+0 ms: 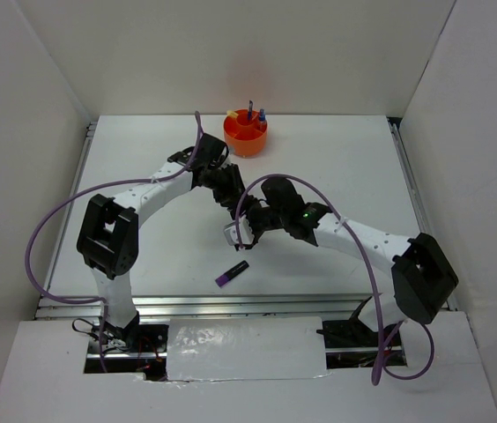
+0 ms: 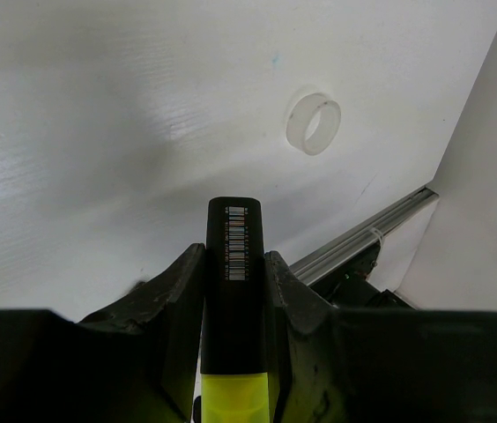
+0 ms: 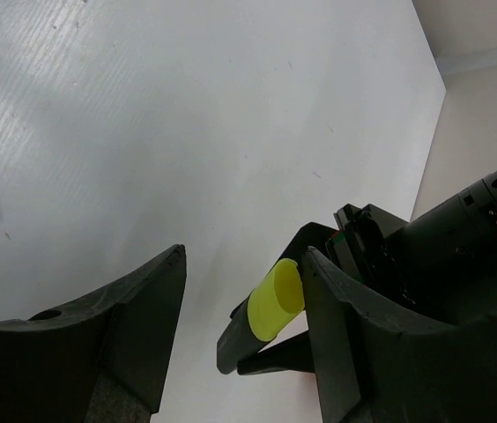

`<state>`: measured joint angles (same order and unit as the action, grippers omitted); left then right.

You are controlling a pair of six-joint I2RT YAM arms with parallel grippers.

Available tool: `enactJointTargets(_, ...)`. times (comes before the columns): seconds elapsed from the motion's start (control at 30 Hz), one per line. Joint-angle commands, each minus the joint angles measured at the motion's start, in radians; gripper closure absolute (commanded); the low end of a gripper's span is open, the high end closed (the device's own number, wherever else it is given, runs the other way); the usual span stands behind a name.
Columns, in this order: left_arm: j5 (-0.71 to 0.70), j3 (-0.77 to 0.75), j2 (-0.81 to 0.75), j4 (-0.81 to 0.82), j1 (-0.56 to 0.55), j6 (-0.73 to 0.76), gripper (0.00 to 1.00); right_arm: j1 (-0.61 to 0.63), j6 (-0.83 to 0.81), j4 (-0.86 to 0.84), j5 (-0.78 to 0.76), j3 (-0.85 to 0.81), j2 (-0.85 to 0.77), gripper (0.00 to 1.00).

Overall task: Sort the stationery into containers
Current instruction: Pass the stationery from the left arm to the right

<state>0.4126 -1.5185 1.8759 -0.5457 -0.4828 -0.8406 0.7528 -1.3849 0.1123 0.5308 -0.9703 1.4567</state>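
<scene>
Left pincer [image 2: 233, 256]: pinched on the yellow highlighter [image 2: 233, 308], one finger on each flat side. The long axis runs straight along the fingers. The black end with the barcode label sticks out past the fingertips, pointing away from the wrist, and the yellow end sits back toward the palm.

Right pincer [image 3: 241, 247]: fingers partly open, gripping nothing. In my right wrist view the highlighter's yellow end shows in the gap, close against the right-hand finger. I cannot tell whether they touch.

The clear tape ring [image 2: 313, 123] is ahead of the left fingertips and slightly right, on the table [image 1: 337, 176].

The purple highlighter [image 1: 232, 274] lies flat just beyond the right pincer, on the side toward the arm bases. Its axis is diagonal, with the purple end near-left and the black end far-right.

The orange organiser [image 1: 246, 137] stands well beyond both pincers at the far edge, with a few upright items in it.
</scene>
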Motion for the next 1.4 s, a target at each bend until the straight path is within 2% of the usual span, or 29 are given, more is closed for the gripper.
enactJointTargets(0.0, 0.037, 0.0, -0.031, -0.017, -0.004, 0.0, 0.99, -0.006, -0.006, -0.083, -0.017, -0.001, -0.058, 0.38)
enactJointTargets(0.3, 0.074, 0.024, -0.026, 0.007, 0.016, -0.017, 1.0, -0.004, -0.016, -0.089, -0.011, 0.028, -0.09, 0.35)
enactJointTargets(0.57, 0.057, 0.014, -0.044, -0.003, 0.016, -0.008, 1.0, -0.015, -0.017, 0.035, -0.066, -0.057, -0.006, 0.48)
enactJointTargets(0.87, 0.022, 0.0, -0.054, -0.014, 0.01, 0.005, 1.0, -0.01, 0.006, 0.119, -0.109, -0.131, 0.051, 0.52)
enactJointTargets(1.1, -0.04, -0.009, -0.06, -0.039, 0.007, 0.012, 1.0, 0.013, 0.017, 0.178, -0.143, -0.168, 0.071, 0.66)
enactJointTargets(1.23, -0.054, -0.006, -0.061, -0.042, 0.007, 0.008, 1.0, 0.029, 0.043, 0.187, -0.17, -0.183, 0.08, 0.66)
enactJointTargets(1.37, -0.055, -0.009, -0.06, -0.039, 0.007, 0.003, 1.0, 0.043, 0.078, 0.168, -0.198, -0.192, 0.099, 0.57)
